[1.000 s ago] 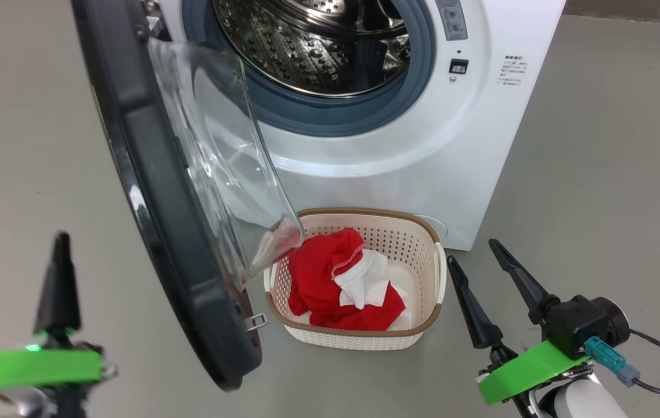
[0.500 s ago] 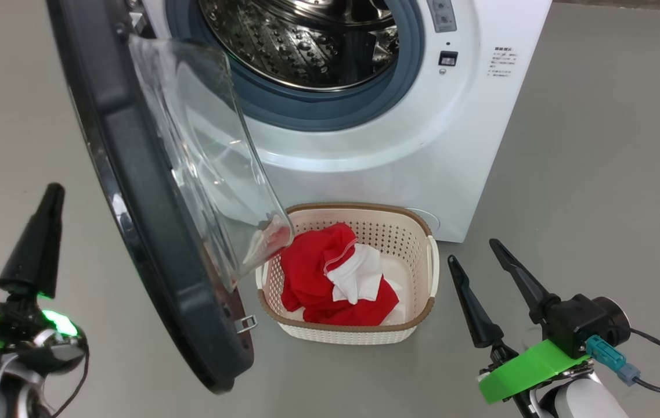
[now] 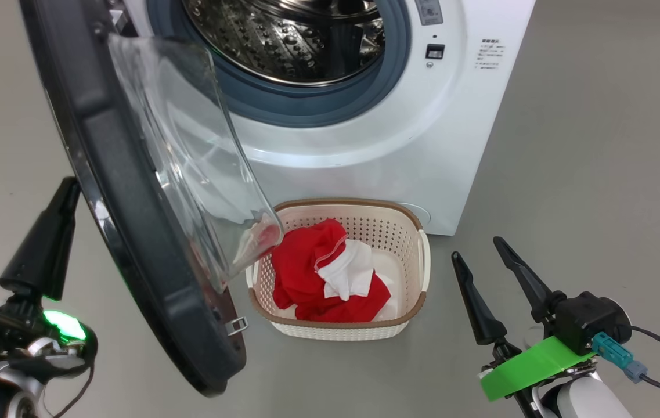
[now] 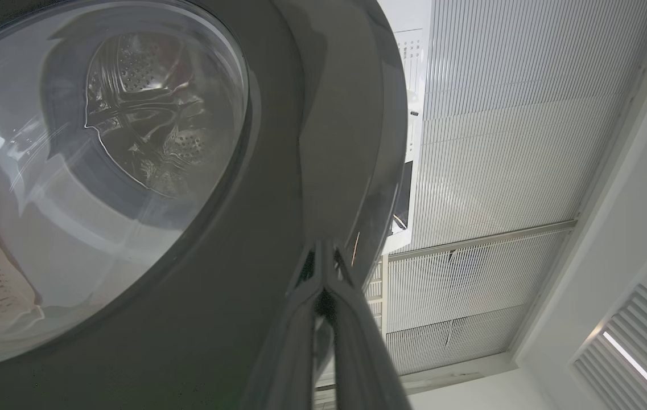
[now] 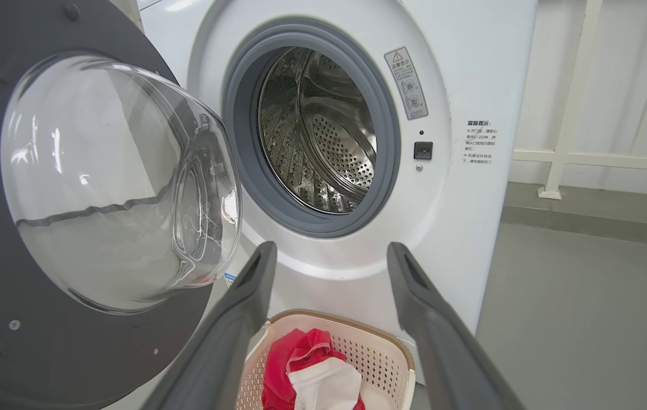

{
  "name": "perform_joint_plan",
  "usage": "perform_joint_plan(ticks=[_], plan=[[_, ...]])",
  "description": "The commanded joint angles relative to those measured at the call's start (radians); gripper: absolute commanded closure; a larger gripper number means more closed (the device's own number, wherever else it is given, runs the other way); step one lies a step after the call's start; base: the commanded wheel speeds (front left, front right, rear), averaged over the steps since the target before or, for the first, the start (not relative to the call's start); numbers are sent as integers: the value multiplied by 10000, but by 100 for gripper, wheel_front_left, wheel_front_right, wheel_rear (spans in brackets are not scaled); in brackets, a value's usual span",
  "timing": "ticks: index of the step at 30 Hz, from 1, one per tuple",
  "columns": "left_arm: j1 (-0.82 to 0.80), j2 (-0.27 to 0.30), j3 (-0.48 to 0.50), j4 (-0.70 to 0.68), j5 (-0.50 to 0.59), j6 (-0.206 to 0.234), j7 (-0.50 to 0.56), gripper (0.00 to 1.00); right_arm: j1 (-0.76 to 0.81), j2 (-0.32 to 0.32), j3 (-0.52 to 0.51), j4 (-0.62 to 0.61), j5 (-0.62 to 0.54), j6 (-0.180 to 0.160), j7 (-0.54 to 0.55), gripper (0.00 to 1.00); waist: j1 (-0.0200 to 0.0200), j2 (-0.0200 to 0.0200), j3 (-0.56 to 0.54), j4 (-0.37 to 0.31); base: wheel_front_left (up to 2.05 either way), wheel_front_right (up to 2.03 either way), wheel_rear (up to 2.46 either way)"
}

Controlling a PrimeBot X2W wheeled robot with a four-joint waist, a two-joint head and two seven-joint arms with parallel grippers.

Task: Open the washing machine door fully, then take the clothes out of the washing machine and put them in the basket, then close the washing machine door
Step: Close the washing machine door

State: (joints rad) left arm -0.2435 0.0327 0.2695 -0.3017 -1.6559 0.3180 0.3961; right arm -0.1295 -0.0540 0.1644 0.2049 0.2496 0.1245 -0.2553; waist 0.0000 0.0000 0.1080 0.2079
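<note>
Clothes [image 3: 306, 267] lie in basket [image 3: 353, 204] near the washer [image 3: 422, 145] — door [image 3: 132, 232] open, its outer face just right of the clenched left gripper [image 3: 67, 187], the nearer arm — right gripper [image 3: 476, 248] spread, empty.

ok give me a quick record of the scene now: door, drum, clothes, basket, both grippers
door: washing machine door stands open, on the robot's left of the washing machine
drum: drum shows bare steel; no fabric in the part that shows
clothes: red and white clothes lie inside the basket
basket: on the floor in front of the machine
left gripper: left gripper shut, by the door's outer side; contact cannot be told
right gripper: right gripper open, empty, right of the basket
</note>
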Motion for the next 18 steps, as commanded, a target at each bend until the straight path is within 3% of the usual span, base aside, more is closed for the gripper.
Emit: perform_joint_plan(ticks=[1,18], plan=[[9,238,238,-350,-61,70,81,100,-419,38,200,-242,94,62,-65,0,0,0,-11,-87,0,0,0],[146,188,-373,-462,-771,59,-79,100,-424,38,268,-260,117,62,-65,0,0,0,102,-838,0,0,0]])
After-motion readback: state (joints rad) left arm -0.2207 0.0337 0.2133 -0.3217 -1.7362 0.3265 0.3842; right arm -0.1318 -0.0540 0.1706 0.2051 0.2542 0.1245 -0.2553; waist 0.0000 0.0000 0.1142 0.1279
